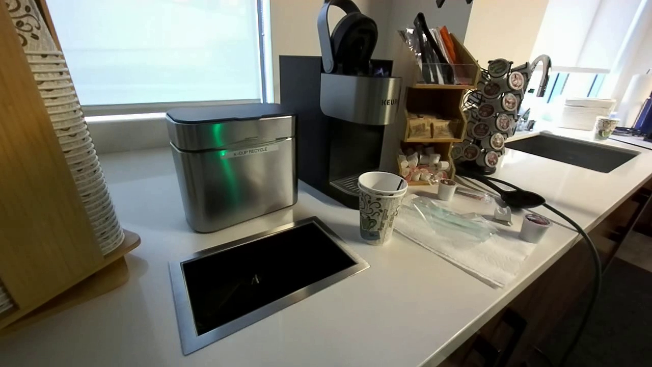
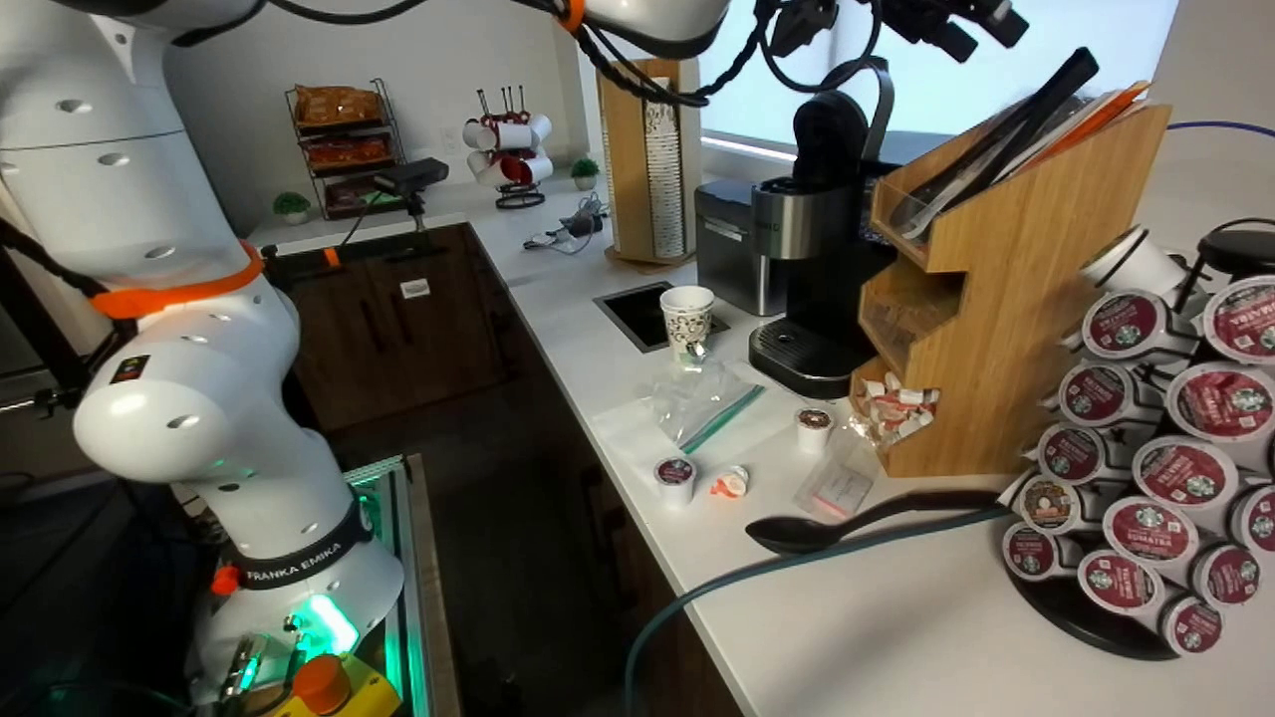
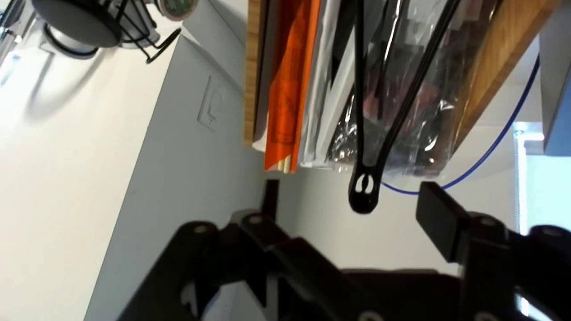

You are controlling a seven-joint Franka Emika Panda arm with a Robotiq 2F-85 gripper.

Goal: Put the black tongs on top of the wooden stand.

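Note:
The wooden stand (image 1: 436, 96) stands beside the coffee machine and also shows in an exterior view (image 2: 1036, 299). The black tongs (image 2: 1046, 95) lean tilted in its top compartment among packets, with one end sticking up past them. They also show in an exterior view (image 1: 427, 41). In the wrist view the tongs (image 3: 363, 196) point their joined end at my gripper (image 3: 352, 211), which is open and empty. That end appears between the two fingers, untouched. My gripper (image 2: 981, 35) is above the stand in an exterior view. The tongs' lower ends show through the compartment's clear front.
The coffee machine (image 2: 802, 229) stands beside the stand, lid raised. A capsule carousel (image 2: 1146, 478) is on its other side. An orange packet (image 3: 290, 89) lies beside the tongs. A black spoon (image 2: 797, 533), paper cups (image 1: 379, 214) and a plastic bag (image 2: 702, 398) lie on the counter.

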